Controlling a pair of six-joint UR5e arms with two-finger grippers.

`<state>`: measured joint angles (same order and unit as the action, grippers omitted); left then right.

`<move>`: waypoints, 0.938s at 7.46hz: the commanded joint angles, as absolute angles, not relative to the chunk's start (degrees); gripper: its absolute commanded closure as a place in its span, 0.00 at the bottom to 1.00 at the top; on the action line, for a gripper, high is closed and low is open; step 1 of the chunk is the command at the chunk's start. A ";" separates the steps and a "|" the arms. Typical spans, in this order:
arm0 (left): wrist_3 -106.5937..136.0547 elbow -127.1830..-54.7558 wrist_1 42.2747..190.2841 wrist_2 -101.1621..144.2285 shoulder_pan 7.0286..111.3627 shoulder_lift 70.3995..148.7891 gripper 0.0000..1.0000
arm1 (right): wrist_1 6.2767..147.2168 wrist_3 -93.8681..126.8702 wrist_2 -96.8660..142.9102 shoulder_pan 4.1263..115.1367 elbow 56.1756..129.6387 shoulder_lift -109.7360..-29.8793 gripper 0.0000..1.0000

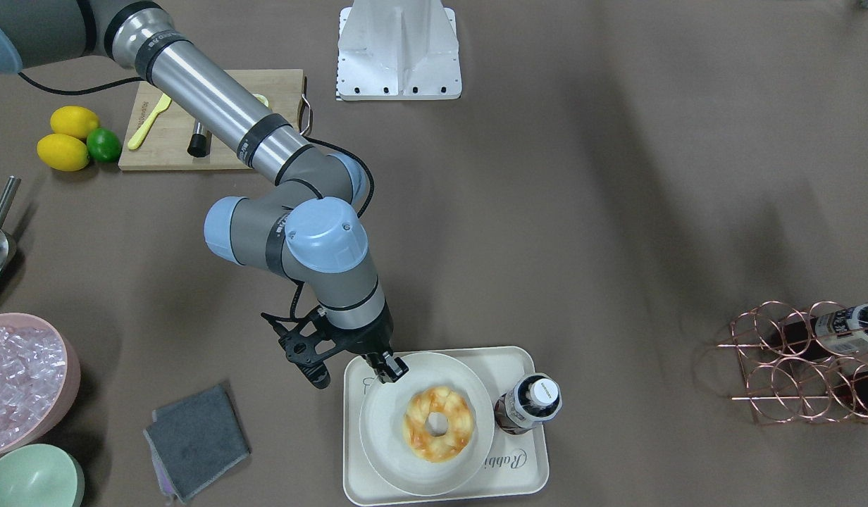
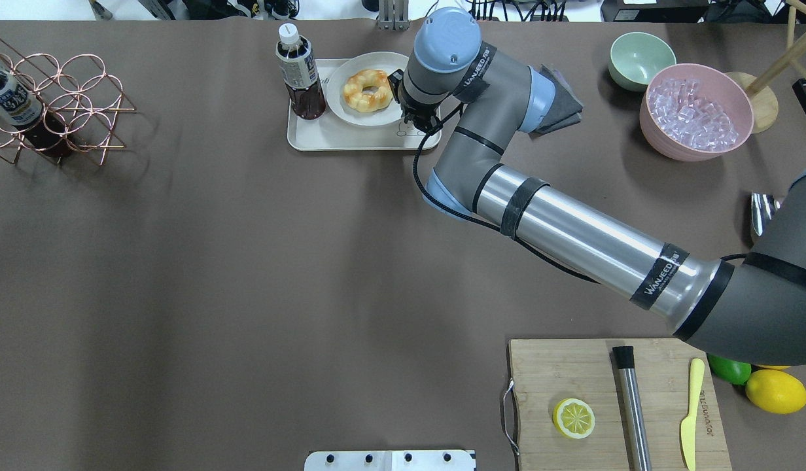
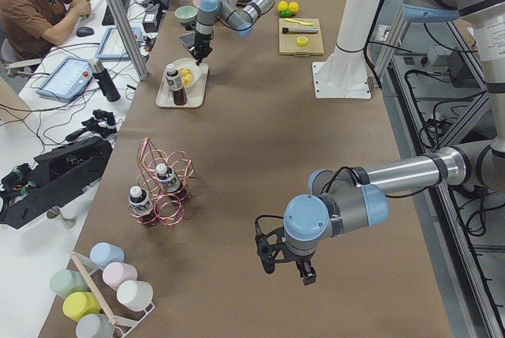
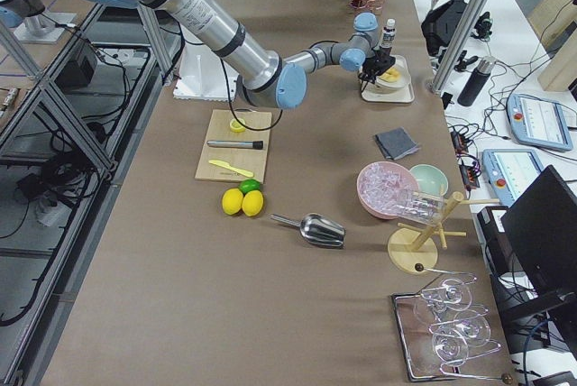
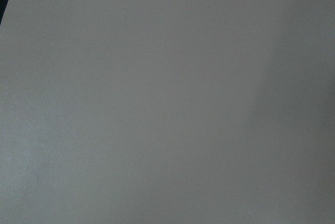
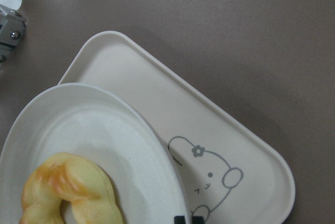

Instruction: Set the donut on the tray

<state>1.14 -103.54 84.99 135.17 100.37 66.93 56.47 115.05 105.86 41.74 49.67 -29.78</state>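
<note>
The donut (image 1: 438,422) is a golden ring with toasted patches. It lies on a round cream plate (image 1: 385,436), which rests on the cream tray (image 1: 518,486) with the bunny drawing. It also shows in the right wrist view (image 6: 73,192), as does the tray (image 6: 157,103). My right gripper (image 1: 392,370) is at the plate's rim on the robot's side, its tips close together on the rim (image 6: 188,219). My left gripper (image 3: 288,267) hangs over bare table far from the tray, and I cannot tell whether it is open or shut.
A dark drink bottle (image 1: 529,405) stands on the tray beside the plate. A grey cloth (image 1: 198,440), a pink bowl of ice (image 1: 22,380) and a green bowl (image 1: 29,479) lie nearby. A copper wire rack (image 1: 800,366) holds bottles. A cutting board (image 2: 612,405) carries a lemon half.
</note>
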 commanded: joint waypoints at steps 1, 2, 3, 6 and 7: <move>1.14 -103.54 84.99 135.09 100.37 66.97 0.02 | 56.16 114.37 104.23 40.87 49.65 -29.27 0.00; 1.14 -103.54 84.99 135.09 100.37 66.97 0.02 | 56.42 110.87 104.33 40.87 51.92 -30.66 0.00; 1.14 -103.54 84.90 135.09 100.37 66.89 0.02 | 57.99 110.05 107.89 41.91 56.82 -32.94 0.00; 1.14 -103.45 84.90 135.09 100.37 66.88 0.02 | 75.78 95.51 114.07 44.55 81.85 -48.12 0.00; 1.14 -103.36 84.90 135.09 100.37 66.88 0.02 | 79.07 87.71 117.39 46.30 85.92 -52.08 0.00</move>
